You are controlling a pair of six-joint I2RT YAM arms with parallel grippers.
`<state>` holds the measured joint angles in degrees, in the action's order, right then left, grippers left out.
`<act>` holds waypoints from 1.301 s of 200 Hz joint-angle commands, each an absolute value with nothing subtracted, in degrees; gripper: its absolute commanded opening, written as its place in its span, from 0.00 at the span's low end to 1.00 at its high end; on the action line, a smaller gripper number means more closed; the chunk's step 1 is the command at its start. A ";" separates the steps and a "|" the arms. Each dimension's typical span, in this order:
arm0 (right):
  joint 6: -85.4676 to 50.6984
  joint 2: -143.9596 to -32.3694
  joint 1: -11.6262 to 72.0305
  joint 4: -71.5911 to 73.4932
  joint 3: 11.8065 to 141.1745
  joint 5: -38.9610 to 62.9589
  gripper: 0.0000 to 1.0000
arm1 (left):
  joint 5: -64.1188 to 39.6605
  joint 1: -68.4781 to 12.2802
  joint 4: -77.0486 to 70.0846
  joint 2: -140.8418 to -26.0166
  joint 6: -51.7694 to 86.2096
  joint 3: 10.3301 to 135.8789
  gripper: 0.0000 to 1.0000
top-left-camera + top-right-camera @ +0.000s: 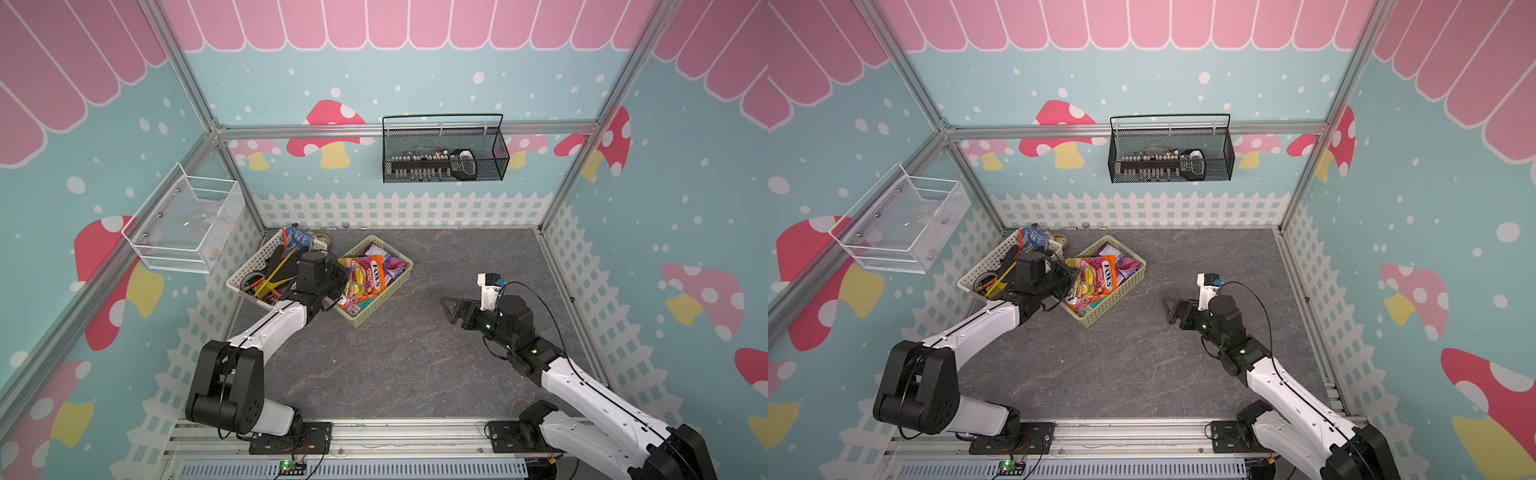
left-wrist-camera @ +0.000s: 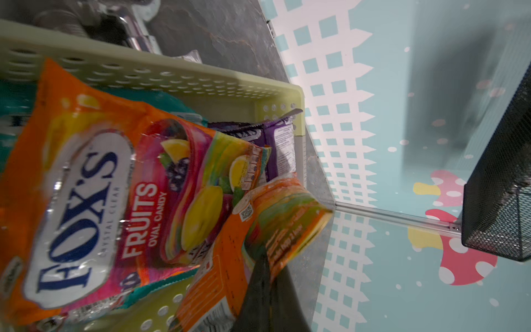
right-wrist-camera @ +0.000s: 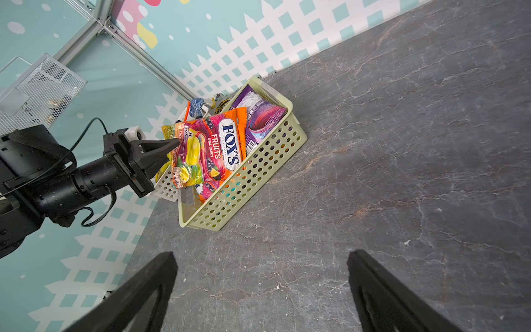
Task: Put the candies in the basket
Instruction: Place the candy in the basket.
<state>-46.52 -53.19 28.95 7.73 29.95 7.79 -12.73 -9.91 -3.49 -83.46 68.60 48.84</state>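
Down near the front, the grey stone-look table point(image 1: 399, 365) is flat and bare, with thin cracks like marble. The right gripper point(image 3: 261, 290) hangs over this bare part, well apart from everything. Its two black pointed fingers point(image 3: 143, 293) stand wide open and hold nothing.

Farther back, on the left side, sits the basket point(image 3: 258, 172) — pale yellow-green plastic, a low box shape with round holes all over its sides. Its long side runs on a slant, from near-left to far-right, as both top views show point(image 1: 395, 286).

The candies point(image 1: 365, 278) lie piled inside it. They are flat, shiny, crinkly bags. The top orange bag point(image 2: 94, 201) faces up with big blue FOX'S letters, and its long side runs the same way as the basket. A purple bag point(image 3: 261, 115) lies flat at the far end. A bit of teal bag point(image 2: 161, 287) peeks out from under the orange one.

The left gripper point(image 3: 172, 143) is shut tight on the edge of another orange bag point(image 3: 186, 161). This held bag hangs over the left rim of the basket, bent and curled, with its long side pointing down.

Just left of the basket, touching it or nearly so, is a white plastic basket point(image 1: 253, 266) with holes — it is full of mixed tools. High on the far wall hangs a black wire basket point(image 1: 444, 153).
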 commanded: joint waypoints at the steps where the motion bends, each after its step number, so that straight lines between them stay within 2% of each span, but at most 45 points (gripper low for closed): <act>1: -45.61 -52.91 29.18 7.92 29.40 7.12 0.98 | -12.63 -8.49 -4.24 -83.99 67.71 46.51 0.10; 71: -46.84 -55.37 29.17 9.60 29.53 8.70 0.97 | -11.69 -7.82 -3.13 -82.10 66.46 42.81 0.16; 122: -46.83 -54.36 29.17 9.24 29.33 8.31 0.97 | -9.73 -7.47 -0.90 -80.59 64.97 43.35 0.40; 185: -45.50 -53.92 29.17 7.34 30.51 4.89 0.97 | -1.11 -7.31 4.27 -72.24 61.43 43.73 0.57; 212: -43.60 -53.32 29.18 5.30 32.23 -1.43 0.97 | 2.20 -7.21 5.12 -68.82 52.83 44.94 0.74; 236: -40.12 -50.99 29.17 5.18 32.78 -9.99 0.99 | 3.34 -7.34 3.16 -66.17 38.93 45.06 0.83; 255: -35.89 -49.34 29.15 6.96 32.01 -18.50 0.99 | -0.94 -7.54 -2.57 -63.28 24.97 42.25 0.91; 260: -34.30 -49.07 29.18 7.50 31.95 -20.42 0.99 | -2.72 -7.60 -4.28 -62.35 21.54 41.03 0.99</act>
<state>-41.25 -51.11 28.95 5.82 30.83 -7.57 0.54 -7.57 2.26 -66.06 42.39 43.51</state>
